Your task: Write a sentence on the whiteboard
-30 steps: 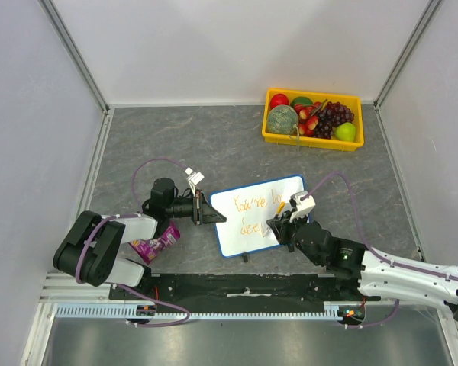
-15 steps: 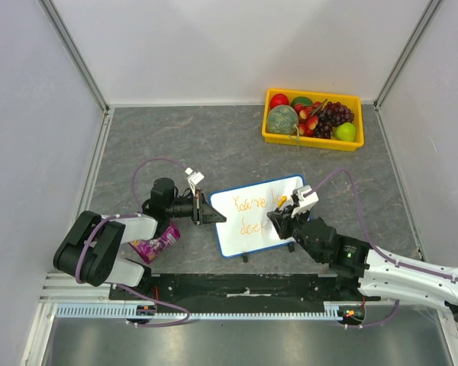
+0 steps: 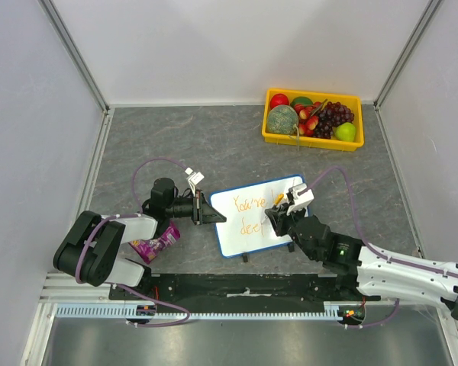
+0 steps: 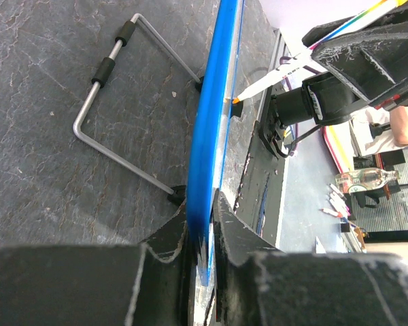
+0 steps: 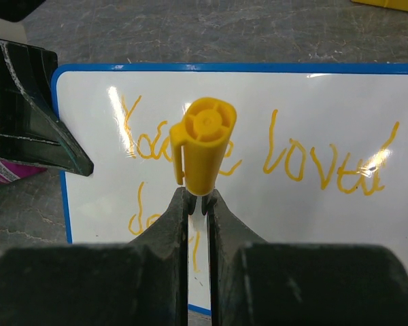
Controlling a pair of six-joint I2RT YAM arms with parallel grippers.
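Grey stone-patterned table (image 3: 214, 145) fills my overhead feed, boxed in by plain white walls (image 3: 214, 46). At the far right sits a yellow tray (image 3: 309, 143) of fruit (image 3: 332, 116), well apart from the work.

I see the whiteboard (image 3: 237, 236) near the front edge of the table, between the two arms, with its right end turned a little away from me. My left gripper (image 3: 208, 216) has its jaws drawn narrow and clamped on the blue frame at the board's left edge. On the left wrist feed the frame runs edge-on straight into that grip (image 4: 202, 210), and a bent wire stand (image 4: 115, 102) shows on the table behind the board.

My right gripper (image 3: 277, 217) is pinched tight on a marker (image 3: 279, 200). On the right wrist feed I look down its yellow cap end (image 5: 204, 146), which rises from between the fingers (image 5: 173, 224). The left wrist feed shows its orange tip right at the board's face; I cannot tell whether it touches.

I read the sentence (image 5: 306, 163) in orange: "loved" on the right of the top line, with the word before it partly hidden behind the marker. Only a few letters of the lower line show at the left.

A purple packet (image 3: 156, 244) lies beside the left arm.
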